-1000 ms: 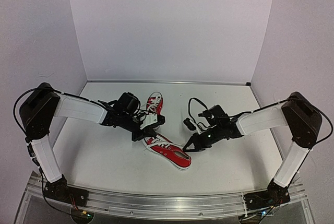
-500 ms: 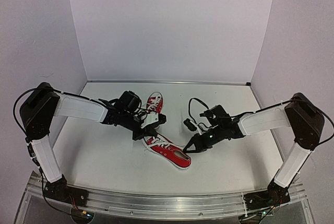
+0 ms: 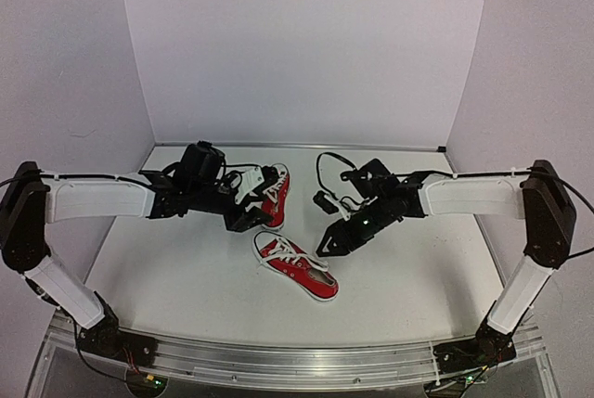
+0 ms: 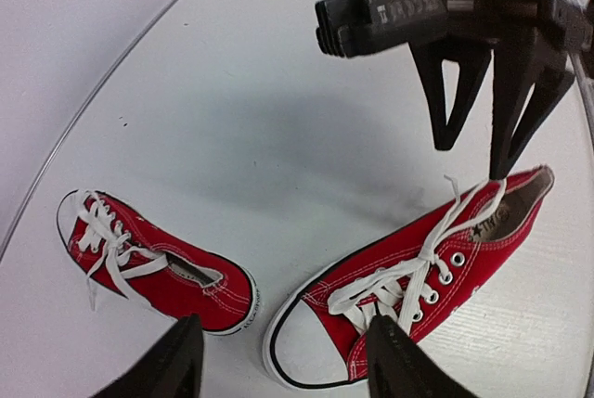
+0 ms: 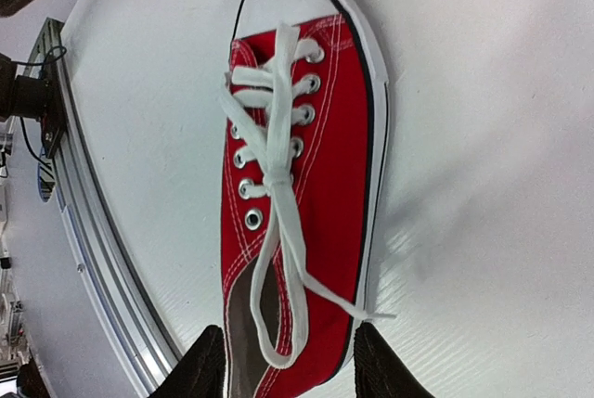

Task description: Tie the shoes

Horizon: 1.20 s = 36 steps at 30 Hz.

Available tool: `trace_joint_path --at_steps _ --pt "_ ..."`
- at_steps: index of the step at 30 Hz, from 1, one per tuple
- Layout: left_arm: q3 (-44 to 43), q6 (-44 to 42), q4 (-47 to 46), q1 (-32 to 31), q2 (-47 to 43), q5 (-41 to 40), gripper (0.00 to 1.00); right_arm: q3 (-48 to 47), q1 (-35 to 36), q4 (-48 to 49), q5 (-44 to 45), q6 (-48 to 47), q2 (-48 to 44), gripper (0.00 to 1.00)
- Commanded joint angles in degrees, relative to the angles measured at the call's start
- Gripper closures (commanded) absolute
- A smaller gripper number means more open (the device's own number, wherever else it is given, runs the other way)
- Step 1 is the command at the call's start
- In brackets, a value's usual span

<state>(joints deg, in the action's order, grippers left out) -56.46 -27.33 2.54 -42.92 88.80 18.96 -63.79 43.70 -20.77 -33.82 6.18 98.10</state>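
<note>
Two red shoes with white laces lie mid-table. The near shoe (image 3: 299, 268) (image 4: 418, 263) (image 5: 320, 166) shows a crossed knot, a lace loop over its heel opening and a loose end draped over the sole. The far shoe (image 3: 276, 190) (image 4: 153, 263) lies behind it, laces loose. My left gripper (image 3: 243, 220) (image 4: 288, 370) hangs open above the near shoe's toe, holding nothing. Over the heel of that same shoe, my right gripper (image 3: 327, 244) (image 5: 290, 370) is open too and grips nothing. It also appears in the left wrist view as the right gripper (image 4: 473, 129), raised off the laces.
White walls close the table at the back and both sides. The aluminium rail (image 3: 278, 361) with both arm bases runs along the near edge, also seen as the rail (image 5: 102, 259) beside the near shoe. A black cable loops over the right wrist (image 3: 329, 196).
Both grippers went from shut to open, letting go of the near shoe's laces. Both arms lifted and drew back from the shoe, the left one toward the left.
</note>
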Motion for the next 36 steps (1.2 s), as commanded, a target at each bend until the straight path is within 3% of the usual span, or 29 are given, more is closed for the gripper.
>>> trace_joint_path --at_steps 1,5,14,17,22,28,33,36 --pt "4.5 8.9 -4.4 0.3 -6.2 -4.0 0.34 -6.0 0.0 -5.4 4.1 -5.0 4.6 0.56" --pt "9.4 13.8 -7.8 0.3 -11.3 -3.6 0.23 -8.4 1.1 -6.7 2.4 -6.9 8.3 0.54" --pt "11.4 14.8 -7.8 0.4 -15.1 -3.4 0.21 -8.8 5.2 -8.6 6.4 -9.0 12.9 0.51" --pt "11.6 15.0 -8.3 0.3 -15.0 -3.3 0.21 -9.2 5.3 -8.5 6.5 -9.0 14.1 0.61" --pt "11.9 15.1 -8.7 0.3 -15.1 -3.8 0.21 -8.5 5.3 -7.9 6.0 -8.1 13.0 0.98" --pt "11.9 15.8 -9.3 0.3 -15.1 -5.9 0.20 -0.6 4.7 -2.7 6.1 0.6 4.1 1.00" --pt "10.2 20.8 -8.2 0.3 -13.9 -10.4 0.01 9.3 -0.9 6.9 6.3 13.1 -6.4 1.00" --pt "8.9 24.6 -7.1 0.3 -12.9 -12.9 0.00 11.5 -5.7 11.5 7.2 18.8 -9.5 1.00"
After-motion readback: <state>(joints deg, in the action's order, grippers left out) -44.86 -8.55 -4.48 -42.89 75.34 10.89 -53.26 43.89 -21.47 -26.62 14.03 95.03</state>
